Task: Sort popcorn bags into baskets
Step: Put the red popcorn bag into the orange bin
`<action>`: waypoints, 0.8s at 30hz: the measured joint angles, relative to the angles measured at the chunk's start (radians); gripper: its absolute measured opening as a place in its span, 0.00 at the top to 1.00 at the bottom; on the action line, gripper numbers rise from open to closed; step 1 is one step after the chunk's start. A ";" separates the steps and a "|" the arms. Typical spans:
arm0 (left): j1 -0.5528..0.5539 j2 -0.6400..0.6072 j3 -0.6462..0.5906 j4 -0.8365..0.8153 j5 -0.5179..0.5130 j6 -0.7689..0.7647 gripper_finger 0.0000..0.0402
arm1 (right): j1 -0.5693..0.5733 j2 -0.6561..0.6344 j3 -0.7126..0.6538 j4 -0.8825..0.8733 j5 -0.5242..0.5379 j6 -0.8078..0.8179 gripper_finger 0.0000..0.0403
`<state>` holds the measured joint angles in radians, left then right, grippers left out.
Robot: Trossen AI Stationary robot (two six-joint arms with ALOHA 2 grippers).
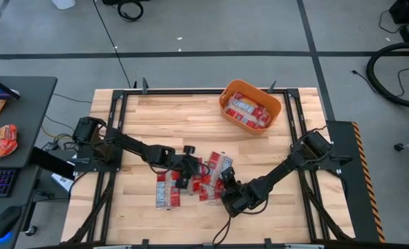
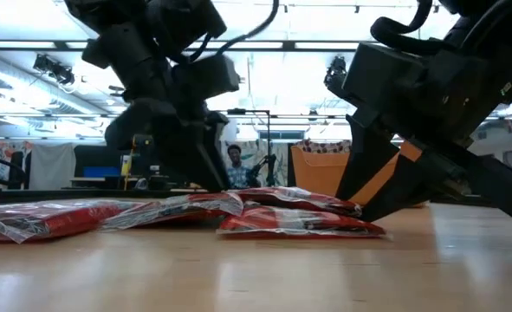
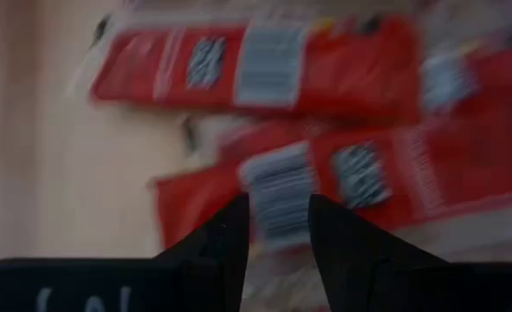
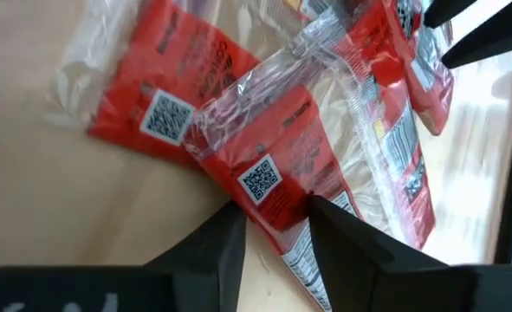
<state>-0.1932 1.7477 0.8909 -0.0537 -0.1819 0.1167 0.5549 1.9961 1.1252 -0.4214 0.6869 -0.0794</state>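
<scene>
Popcorn bags (image 4: pixel 273 178) apparently between right gripper's (image 4: pixel 273 227) parted jaws, on table (image 1: pixel 190 117).

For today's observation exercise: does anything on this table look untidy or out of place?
Yes. The loose popcorn bags lie overlapping and askew mid-table between the left pincer and right pincer, while others sit in the orange basket.

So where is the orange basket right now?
In the high view the orange basket sits at the table's far right corner, with some popcorn bags inside it, away from both grippers and the pile near the front.
</scene>
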 joint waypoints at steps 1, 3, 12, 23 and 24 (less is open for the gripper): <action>0.000 -0.002 0.000 -0.011 -0.029 -0.001 0.69 | 0.000 0.000 0.000 -0.005 0.001 -0.002 0.66; 0.001 -0.003 0.000 -0.008 -0.052 -0.006 0.69 | 0.000 0.000 0.000 -0.019 0.005 -0.002 0.65; 0.028 0.035 0.000 0.112 0.011 -0.009 0.69 | 0.000 0.000 0.001 -0.028 0.023 -0.004 0.64; 0.036 0.080 -0.001 0.174 0.022 -0.003 0.69 | -0.007 0.000 -0.004 0.173 0.053 -0.043 0.68; 0.036 0.084 -0.001 0.183 0.021 -0.002 0.69 | -0.007 0.000 -0.004 0.175 0.069 -0.047 0.69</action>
<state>-0.1570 1.8318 0.8899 0.1288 -0.1605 0.1150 0.5476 1.9965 1.1213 -0.2469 0.7559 -0.1261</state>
